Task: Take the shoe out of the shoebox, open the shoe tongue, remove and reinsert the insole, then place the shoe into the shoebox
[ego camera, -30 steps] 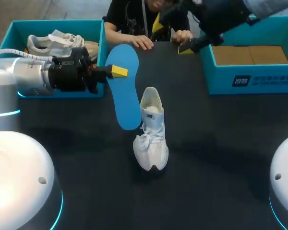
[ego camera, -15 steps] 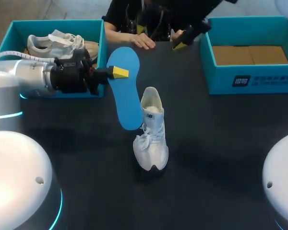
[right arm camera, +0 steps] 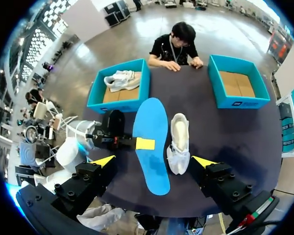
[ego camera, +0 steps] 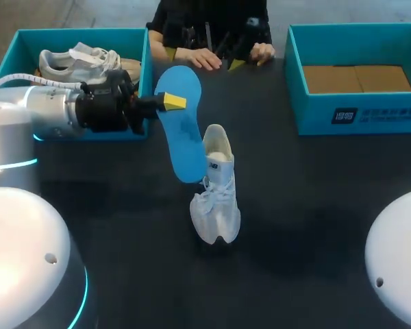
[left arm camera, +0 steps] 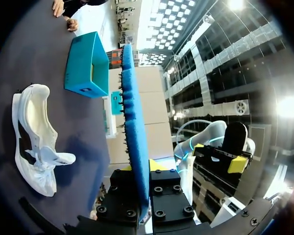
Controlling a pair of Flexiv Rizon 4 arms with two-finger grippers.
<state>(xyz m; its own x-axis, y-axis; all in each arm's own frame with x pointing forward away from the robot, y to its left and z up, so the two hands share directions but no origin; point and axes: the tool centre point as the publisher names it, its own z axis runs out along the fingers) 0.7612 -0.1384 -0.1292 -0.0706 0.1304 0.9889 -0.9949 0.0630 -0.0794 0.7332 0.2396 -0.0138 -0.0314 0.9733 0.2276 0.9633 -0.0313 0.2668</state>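
1. Blue insole (ego camera: 180, 130) hangs clamped edge-on in the left tool (ego camera: 170, 103), at eleven o'clock of the white sneaker (ego camera: 216, 188), seemingly poised for reinsertion.
2. The sneaker stands mid-counter (ego camera: 315, 205), with its opening toward twelve o'clock, accessible.
3. Right tool (right arm camera: 154, 161) gapes wide, holding nothing, high overhead.

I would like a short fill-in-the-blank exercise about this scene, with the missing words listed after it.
1. The left gripper is shut on the ___ insole.
2. The white shoe stands on the ___, outside both boxes.
3. A second shoe lies in the ___ shoebox.
4. The fingers of the right gripper are ___.
Missing words: blue; table; left; open.
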